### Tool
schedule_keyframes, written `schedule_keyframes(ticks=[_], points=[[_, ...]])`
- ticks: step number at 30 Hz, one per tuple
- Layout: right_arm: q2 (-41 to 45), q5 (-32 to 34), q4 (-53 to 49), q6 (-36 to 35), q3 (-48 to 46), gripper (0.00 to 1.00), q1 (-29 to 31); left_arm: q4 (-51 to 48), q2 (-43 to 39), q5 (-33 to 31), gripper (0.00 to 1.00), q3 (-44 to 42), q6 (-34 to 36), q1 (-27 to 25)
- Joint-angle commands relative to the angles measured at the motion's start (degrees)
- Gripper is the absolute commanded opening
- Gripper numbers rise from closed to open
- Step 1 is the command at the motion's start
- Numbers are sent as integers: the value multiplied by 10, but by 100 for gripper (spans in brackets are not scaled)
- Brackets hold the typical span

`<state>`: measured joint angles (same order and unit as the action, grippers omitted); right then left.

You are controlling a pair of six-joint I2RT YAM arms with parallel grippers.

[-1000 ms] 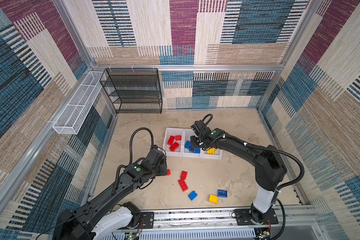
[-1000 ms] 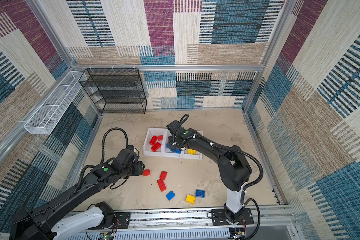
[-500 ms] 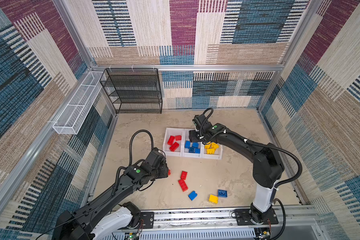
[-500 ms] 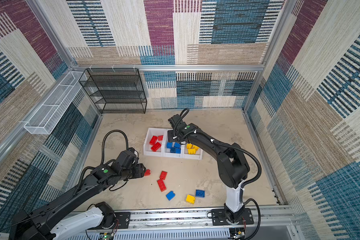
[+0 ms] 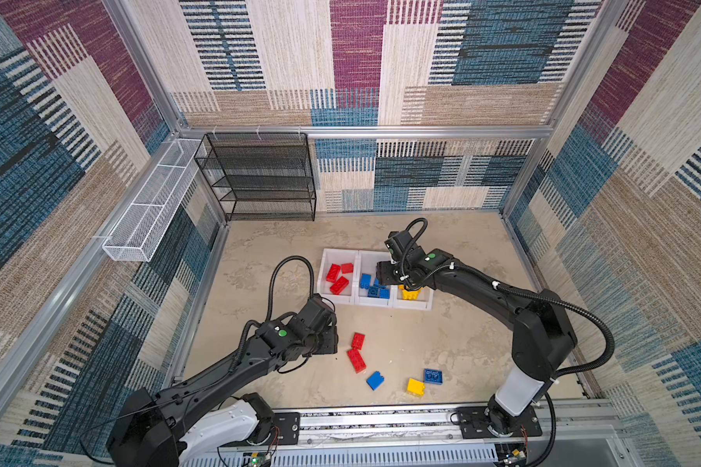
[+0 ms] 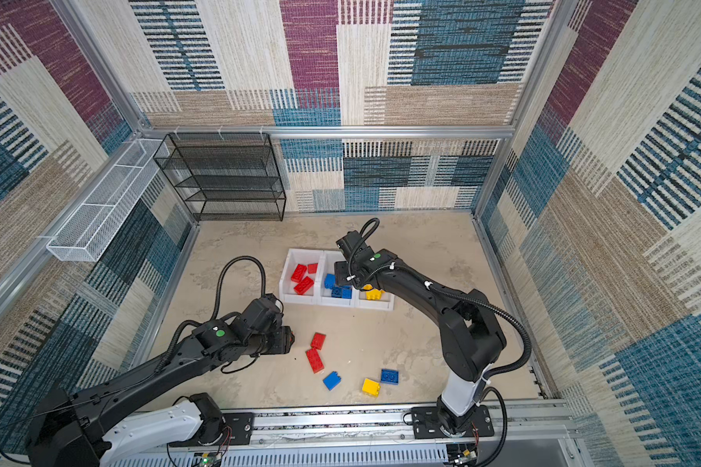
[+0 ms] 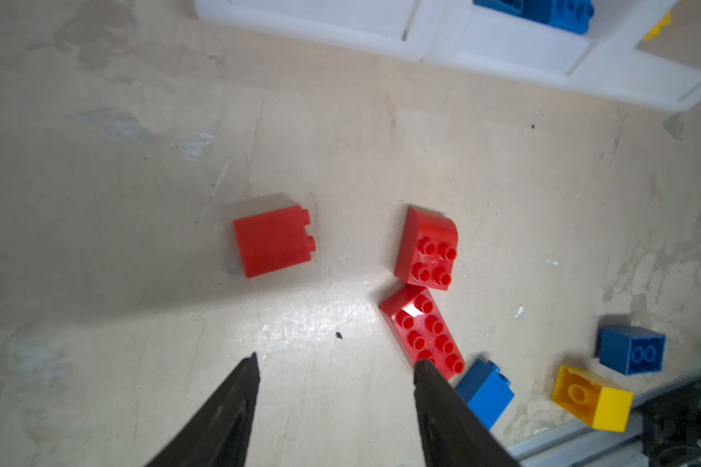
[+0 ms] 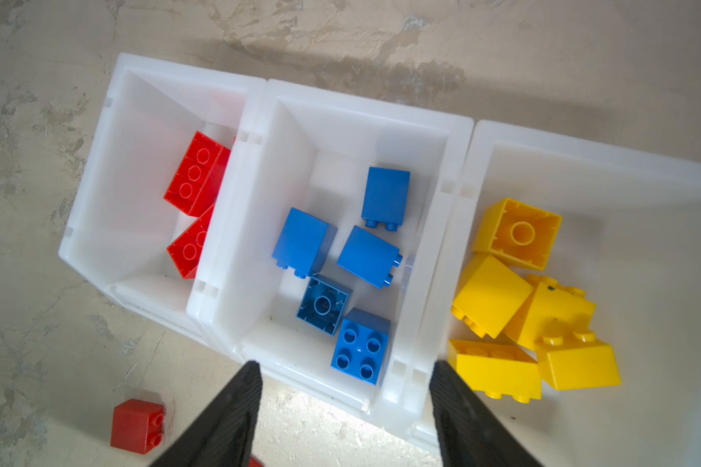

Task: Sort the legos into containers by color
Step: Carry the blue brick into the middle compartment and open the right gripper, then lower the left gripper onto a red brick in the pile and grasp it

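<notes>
Beige desk (image 7: 98, 161) underneath, our right hand (image 8: 347, 366) hangs spread and empty over the blue bin (image 8: 361, 107), while our left hand (image 7: 336, 359) (parted too, holding nothing) faces a tipped red brick (image 7: 274, 240), likely our next pick.

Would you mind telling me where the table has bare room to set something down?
Bare table runs between the black rack and the white bins, and right of the bins. It is crowded at the front, around the loose bricks.
</notes>
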<state>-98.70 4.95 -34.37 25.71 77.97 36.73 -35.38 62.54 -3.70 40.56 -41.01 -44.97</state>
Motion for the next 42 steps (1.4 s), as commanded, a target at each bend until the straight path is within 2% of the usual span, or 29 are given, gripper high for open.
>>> schedule_keyframes(ticks=[1,5,11,23,35,39,42], points=[[14,-4,18,10,-16,69,0,4,34,-8,65,17,-32,-35],[27,-8,25,16,-38,69,-1,5,91,-18,67,43,-52,-76],[47,-12,36,21,-66,69,-3,5,158,-14,67,77,-60,-108],[78,-17,49,34,-116,70,-9,11,257,24,64,116,-46,-119],[70,-27,54,37,-121,69,-10,-7,290,6,51,117,-46,-121],[69,-26,53,36,-120,69,-9,-8,289,1,51,122,-41,-124],[70,-24,54,37,-122,69,-10,-12,285,-7,55,128,-36,-128]])
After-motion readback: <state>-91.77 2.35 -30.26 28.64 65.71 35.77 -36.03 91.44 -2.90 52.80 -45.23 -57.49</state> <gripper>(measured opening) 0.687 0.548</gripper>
